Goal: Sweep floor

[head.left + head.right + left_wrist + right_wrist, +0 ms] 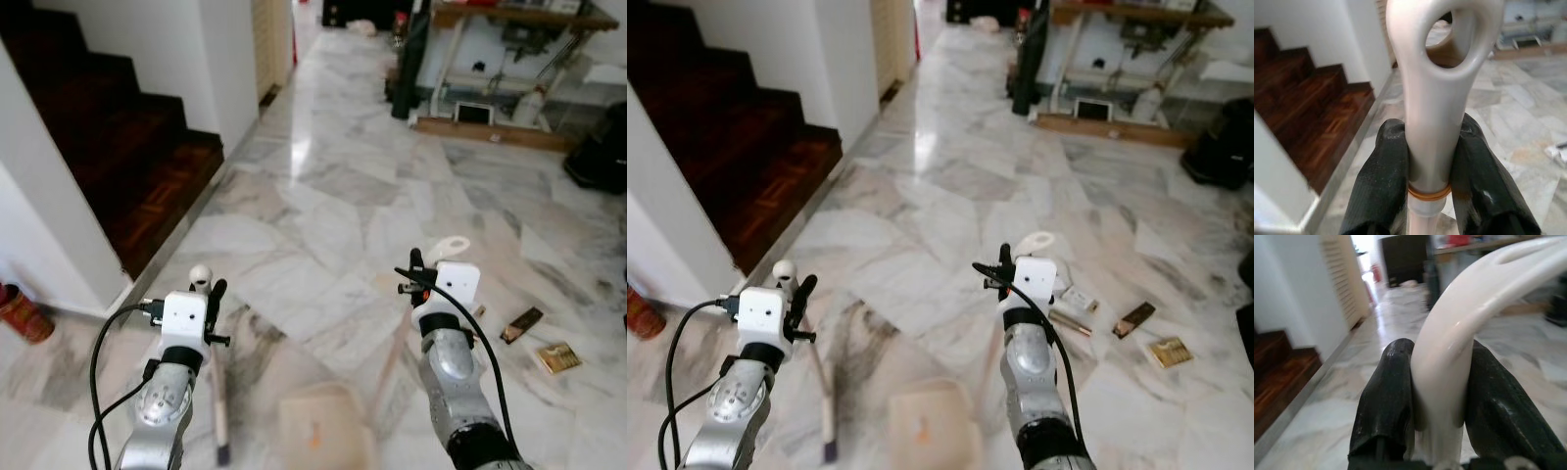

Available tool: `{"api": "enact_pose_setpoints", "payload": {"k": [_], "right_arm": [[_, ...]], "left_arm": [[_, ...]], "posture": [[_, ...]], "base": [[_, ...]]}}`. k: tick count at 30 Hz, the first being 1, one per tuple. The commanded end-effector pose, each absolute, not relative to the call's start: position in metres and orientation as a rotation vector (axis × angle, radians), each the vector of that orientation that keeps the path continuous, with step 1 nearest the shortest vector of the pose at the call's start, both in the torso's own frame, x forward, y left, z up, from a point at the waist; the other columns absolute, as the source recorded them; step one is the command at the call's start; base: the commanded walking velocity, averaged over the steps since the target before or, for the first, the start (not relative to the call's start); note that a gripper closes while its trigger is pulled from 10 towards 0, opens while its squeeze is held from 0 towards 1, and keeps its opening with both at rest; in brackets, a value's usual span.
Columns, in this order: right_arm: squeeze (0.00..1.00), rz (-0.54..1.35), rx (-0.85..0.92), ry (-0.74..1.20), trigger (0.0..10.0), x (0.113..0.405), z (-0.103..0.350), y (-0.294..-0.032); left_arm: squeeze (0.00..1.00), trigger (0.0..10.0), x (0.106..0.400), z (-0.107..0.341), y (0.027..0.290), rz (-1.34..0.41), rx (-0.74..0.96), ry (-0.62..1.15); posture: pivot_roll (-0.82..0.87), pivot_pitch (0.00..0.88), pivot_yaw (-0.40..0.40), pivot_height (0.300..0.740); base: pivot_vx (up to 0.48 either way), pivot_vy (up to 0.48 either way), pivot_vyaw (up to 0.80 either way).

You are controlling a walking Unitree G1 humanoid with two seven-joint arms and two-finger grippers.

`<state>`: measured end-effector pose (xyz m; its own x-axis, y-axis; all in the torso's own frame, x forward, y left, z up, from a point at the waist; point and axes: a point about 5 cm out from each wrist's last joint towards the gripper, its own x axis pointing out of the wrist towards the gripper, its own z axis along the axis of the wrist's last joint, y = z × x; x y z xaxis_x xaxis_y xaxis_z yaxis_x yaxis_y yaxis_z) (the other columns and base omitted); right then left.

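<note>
A white broom handle with a looped end (1435, 98) stands upright in my left gripper (208, 290), which is shut on it just below the loop. Its pale stick (219, 392) runs down to the marble floor (333, 196). My right gripper (421, 270) is shut on a white curved dustpan handle (1459, 342), whose loop (452, 245) pokes out above the fingers (1386, 396). The beige dustpan (323, 431) hangs low between both arms, blurred. A brown wrapper (521, 325), a gold packet (557, 357) and a white scrap (1078, 299) lie on the floor at the right.
A dark wooden staircase (127, 147) and its white wall (59, 245) close off the left. A red pot (22, 313) stands at the wall's foot. A workbench (509, 59), a black bag (600, 147) and a dark upright object (407, 69) stand at the back.
</note>
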<state>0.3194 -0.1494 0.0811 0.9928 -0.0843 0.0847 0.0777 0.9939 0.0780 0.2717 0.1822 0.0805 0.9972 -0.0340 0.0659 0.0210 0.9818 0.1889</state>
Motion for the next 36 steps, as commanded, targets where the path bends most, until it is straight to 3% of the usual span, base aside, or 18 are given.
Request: {"api": "enact_pose_setpoints", "payload": {"k": [1, 17, 26, 36], "right_arm": [[0.00, -0.111, 0.050, -0.108, 10.0, 0.3197, 0.0840, -0.1607], [0.00, -0.078, 0.011, -0.172, 10.0, 0.3195, 0.0922, -0.1564], [0.00, -0.075, 0.014, -0.179, 10.0, 0.3184, 0.0924, -0.1582], [0.00, -0.057, 0.036, -0.170, 10.0, 0.3201, 0.0927, -0.1532]], "left_arm": [[0.00, 10.0, 0.2755, 0.0906, 0.1744, -0.051, 0.178, -0.125], [0.00, 10.0, 0.2770, 0.0888, 0.1737, -0.057, 0.178, -0.119], [0.00, 10.0, 0.2758, 0.0878, 0.1756, -0.047, 0.179, -0.115], [0.00, 10.0, 0.2763, 0.0879, 0.1756, -0.038, 0.175, -0.116]], "posture": [[0.14, 0.000, 0.010, 0.740], [0.13, 0.000, 0.006, 0.740], [0.12, 0.000, 0.003, 0.740], [0.12, 0.000, -0.003, 0.740]], "base": [[0.315, 0.000, -0.80], [0.318, 0.000, 0.00], [0.320, 0.000, 0.65], [0.318, 0.000, 0.00]]}}
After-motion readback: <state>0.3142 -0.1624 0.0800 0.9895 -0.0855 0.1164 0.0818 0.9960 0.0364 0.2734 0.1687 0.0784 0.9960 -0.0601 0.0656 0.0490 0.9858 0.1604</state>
